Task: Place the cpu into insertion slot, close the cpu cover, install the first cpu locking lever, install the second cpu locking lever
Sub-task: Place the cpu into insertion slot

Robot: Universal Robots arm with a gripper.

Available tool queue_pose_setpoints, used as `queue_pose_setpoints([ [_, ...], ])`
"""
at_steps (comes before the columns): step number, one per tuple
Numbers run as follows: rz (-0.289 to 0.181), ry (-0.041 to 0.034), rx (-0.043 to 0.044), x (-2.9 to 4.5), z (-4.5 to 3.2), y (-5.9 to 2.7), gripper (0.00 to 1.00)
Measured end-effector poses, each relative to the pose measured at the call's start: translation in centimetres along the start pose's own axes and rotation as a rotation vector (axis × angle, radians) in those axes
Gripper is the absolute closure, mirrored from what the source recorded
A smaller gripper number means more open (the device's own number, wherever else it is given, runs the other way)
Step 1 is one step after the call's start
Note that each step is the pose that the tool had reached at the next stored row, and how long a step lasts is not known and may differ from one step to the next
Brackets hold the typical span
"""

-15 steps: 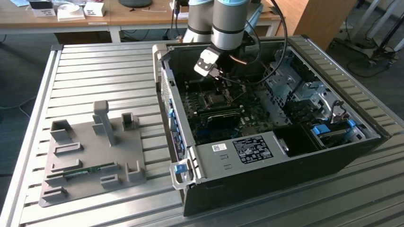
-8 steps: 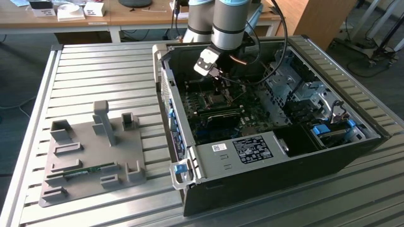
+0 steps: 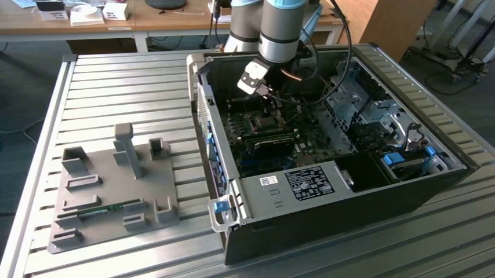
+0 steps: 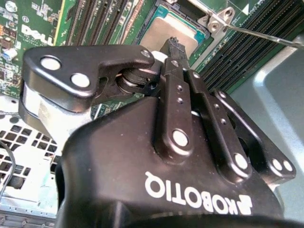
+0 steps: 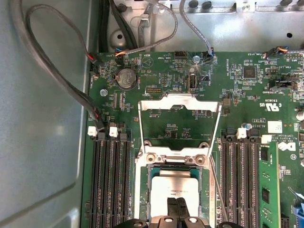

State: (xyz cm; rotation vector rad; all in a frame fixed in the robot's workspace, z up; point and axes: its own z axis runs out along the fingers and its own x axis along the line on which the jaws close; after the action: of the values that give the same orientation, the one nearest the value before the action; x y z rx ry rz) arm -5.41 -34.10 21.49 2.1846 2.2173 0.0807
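My gripper (image 5: 177,209), fingertips together and holding nothing, hangs right over the cpu (image 5: 178,183), which already lies in the insertion slot (image 5: 149,190). The cpu cover (image 5: 179,99), hinged beside the slot, lies open. I judge cover and both levers not yet done.

We are seeing the cpu (image 5: 173,187), a small square chip with a silver-grey top, lying flat inside the insertion slot (image 5: 142,190), whose silver metal edge is framing it on the green board (image 5: 247,99). The cpu cover (image 5: 179,100), a thin silver frame with a square window, is standing swung open on its hinge at one edge of the slot. A thin wire locking lever (image 5: 218,190) is running alongside the slot.
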Motion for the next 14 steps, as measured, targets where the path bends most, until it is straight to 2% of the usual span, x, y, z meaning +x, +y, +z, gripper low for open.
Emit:
queue_pose_setpoints([
  [14, 0.000, -0.0029, 0.0000, 0.01, 0.87, 0.05, 0.89],
])
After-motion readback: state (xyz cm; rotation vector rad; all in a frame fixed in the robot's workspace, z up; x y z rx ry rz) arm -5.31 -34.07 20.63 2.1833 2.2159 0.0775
